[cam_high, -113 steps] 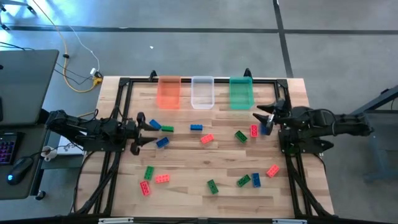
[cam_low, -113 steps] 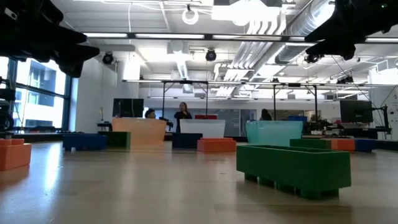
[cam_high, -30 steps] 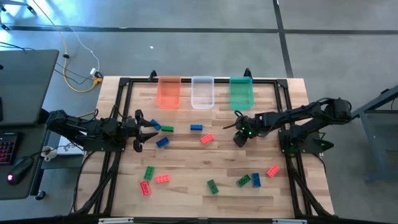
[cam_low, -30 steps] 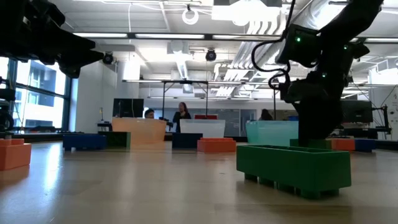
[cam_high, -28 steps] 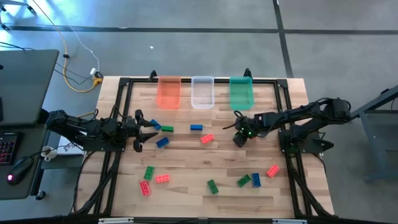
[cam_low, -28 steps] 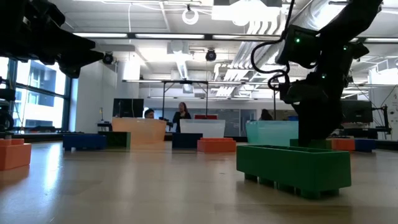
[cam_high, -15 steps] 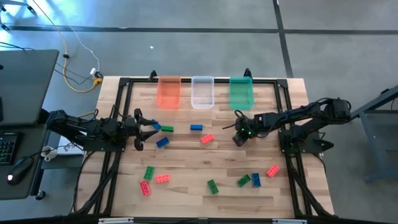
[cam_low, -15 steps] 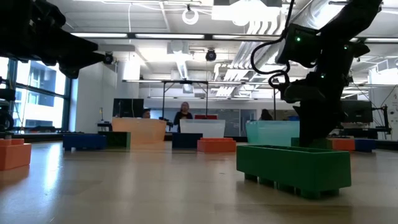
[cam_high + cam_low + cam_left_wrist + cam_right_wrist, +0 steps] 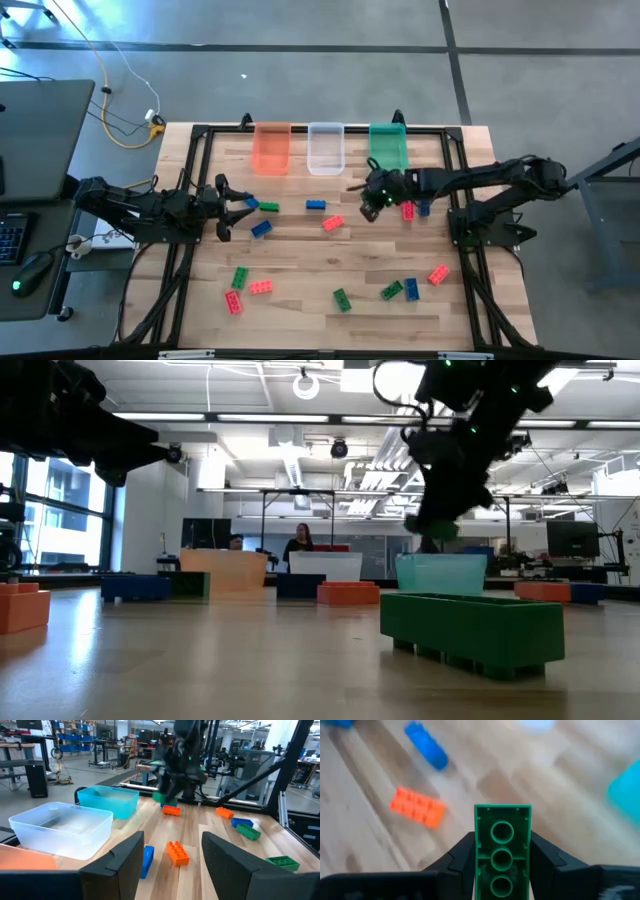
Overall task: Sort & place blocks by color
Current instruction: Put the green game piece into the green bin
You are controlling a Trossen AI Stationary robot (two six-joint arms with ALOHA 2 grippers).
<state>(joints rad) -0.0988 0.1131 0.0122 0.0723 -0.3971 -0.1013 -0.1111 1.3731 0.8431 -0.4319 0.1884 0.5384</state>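
Green block (image 9: 502, 851) pinched underside-up in right hand (image 9: 502, 870), raised above worktop (image 9: 300, 255). Below: orange block (image 9: 417, 807), then blue block (image 9: 425, 746); green bin (image 9: 388, 148) just beyond. Left hand (image 9: 237, 207) spread, raised at left near blue blocks.

both arms were dark, nearly black, built of jointed segments with rounded housings; the right arm (image 9: 480, 180) carried a small green light near its wrist, and black cable looped beside that wrist in the low view; the left arm (image 9: 140, 210) looked bulkier at its base, its links blocky; the left gripper (image 9: 170, 862) had two broad matte black fingers (image 9: 127, 862) with smooth curved edges; the right gripper (image 9: 502, 855) had the same dark, angular fingers (image 9: 547, 855), flat on their inner faces.
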